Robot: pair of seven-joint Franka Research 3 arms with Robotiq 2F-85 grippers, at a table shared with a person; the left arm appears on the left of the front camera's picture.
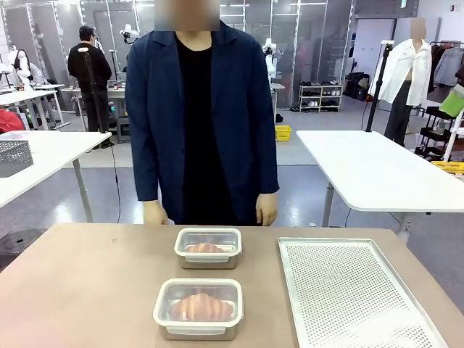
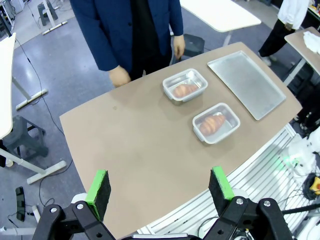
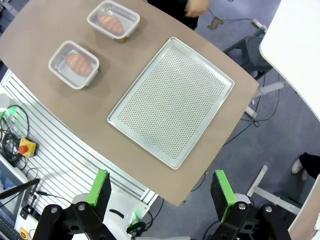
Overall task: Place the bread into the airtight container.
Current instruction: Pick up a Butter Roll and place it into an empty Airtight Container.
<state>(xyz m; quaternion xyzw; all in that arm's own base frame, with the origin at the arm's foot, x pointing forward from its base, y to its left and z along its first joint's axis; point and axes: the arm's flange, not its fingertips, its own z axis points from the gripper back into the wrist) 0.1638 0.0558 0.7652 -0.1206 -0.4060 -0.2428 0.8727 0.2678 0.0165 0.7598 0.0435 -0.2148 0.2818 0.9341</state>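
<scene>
Nearest in the front view, a clear lidded airtight container (image 1: pixel 198 308) holds a golden bread roll (image 1: pixel 202 307); a second container (image 1: pixel 208 247) sits behind, beside a perforated metal tray (image 1: pixel 355 290). Left wrist view: left gripper (image 2: pixel 160 190) gapes wide, empty. Right wrist view: right gripper (image 3: pixel 161 191) likewise.

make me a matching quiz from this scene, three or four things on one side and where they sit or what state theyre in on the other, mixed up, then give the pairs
Things:
1. near container
2. far container
3. perforated tray
4. right gripper

Places or states:
A. bare metal, nothing on it, on the robot's right side of the table
B. open, held high above the table's edge
C. holds a bread, closest to the robot's edge
D. holds a bread, closest to the person

Pairs: 1-C, 2-D, 3-A, 4-B
</scene>
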